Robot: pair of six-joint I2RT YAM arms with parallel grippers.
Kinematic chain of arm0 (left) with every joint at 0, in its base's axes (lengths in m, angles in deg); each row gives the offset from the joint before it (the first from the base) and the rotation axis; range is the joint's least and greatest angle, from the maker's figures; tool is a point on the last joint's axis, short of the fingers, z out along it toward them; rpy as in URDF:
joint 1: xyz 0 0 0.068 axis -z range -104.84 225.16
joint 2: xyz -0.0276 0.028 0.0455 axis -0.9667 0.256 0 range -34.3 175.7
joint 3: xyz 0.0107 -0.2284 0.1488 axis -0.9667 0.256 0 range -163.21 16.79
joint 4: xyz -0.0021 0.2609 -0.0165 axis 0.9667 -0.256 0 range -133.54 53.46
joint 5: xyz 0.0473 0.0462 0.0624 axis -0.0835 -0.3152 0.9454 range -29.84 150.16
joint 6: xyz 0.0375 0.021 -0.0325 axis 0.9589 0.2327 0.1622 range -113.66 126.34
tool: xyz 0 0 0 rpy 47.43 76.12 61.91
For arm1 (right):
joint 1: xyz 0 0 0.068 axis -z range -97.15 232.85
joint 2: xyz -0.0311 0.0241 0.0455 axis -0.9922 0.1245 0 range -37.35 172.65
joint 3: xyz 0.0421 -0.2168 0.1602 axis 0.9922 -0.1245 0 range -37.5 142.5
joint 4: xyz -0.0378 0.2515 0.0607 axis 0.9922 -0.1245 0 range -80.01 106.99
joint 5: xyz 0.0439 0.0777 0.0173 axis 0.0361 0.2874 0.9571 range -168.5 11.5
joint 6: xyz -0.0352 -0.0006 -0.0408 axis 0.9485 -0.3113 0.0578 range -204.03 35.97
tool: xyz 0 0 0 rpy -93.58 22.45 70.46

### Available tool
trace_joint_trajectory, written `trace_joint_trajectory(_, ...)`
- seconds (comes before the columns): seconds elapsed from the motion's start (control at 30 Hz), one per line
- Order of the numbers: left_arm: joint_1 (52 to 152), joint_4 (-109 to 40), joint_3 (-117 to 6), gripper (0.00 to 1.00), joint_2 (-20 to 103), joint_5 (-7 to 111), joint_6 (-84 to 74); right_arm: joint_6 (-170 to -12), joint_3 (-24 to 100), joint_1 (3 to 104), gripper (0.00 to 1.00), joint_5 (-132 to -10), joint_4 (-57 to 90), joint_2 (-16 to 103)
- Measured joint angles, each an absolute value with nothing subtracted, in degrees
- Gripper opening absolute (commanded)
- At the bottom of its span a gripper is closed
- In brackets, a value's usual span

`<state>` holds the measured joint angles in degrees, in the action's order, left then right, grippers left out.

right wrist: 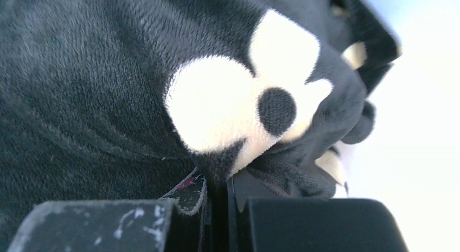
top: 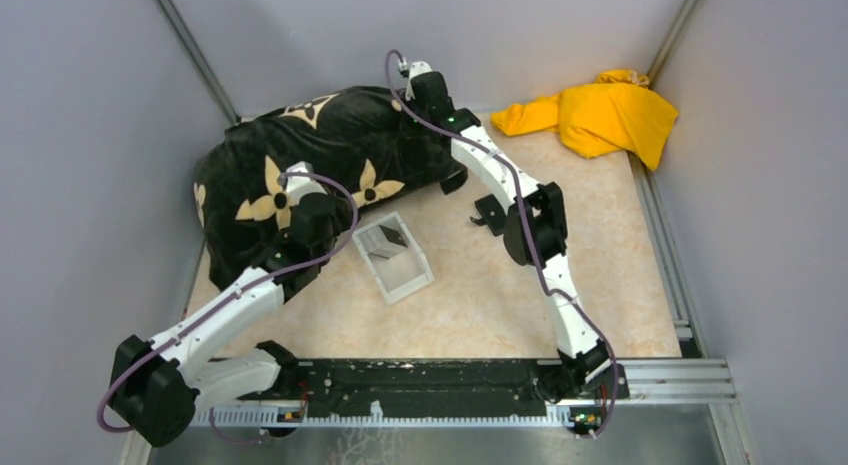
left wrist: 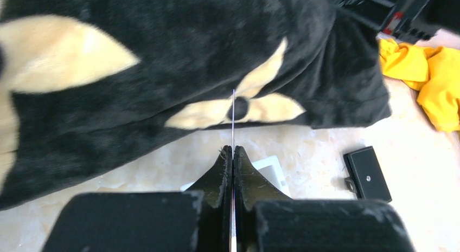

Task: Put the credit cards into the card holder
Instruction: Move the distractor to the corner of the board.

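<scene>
At the near edge of the flowered cushion (top: pixel 300 145), the left gripper (left wrist: pixel 232 152) was clamped on a thin credit card (left wrist: pixel 233 116), seen edge-on. The right gripper (right wrist: pixel 217 182), jaws nearly together, pinched the cushion's far edge. The card holder (left wrist: pixel 368 174) lay near the cushion's corner.

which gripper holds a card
The left gripper: a thin card sticks out edge-on from its shut jaws. The right gripper grips only the flowered cushion.

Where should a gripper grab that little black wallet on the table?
Probably from above, pinching the card holder across its shorter width: it lies flat on the table, with bare tabletop along both long edges for the fingertips.
</scene>
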<state>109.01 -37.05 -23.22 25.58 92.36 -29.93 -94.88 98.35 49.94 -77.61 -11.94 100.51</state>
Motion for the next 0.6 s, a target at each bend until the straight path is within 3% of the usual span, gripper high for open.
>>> trace_joint_trajectory(0.23, 108.70, -36.94, -23.92, 0.00, 28.51, 94.05, -29.84, -91.71, 96.91, 52.00, 0.00, -88.28, -1.03, 98.87)
trace_joint_trajectory(0.6, 106.52, -34.32, -27.48, 0.00, 36.55, 91.27, -29.40, -90.03, 74.17, 64.30, 0.00, -103.16, 13.44, 82.41)
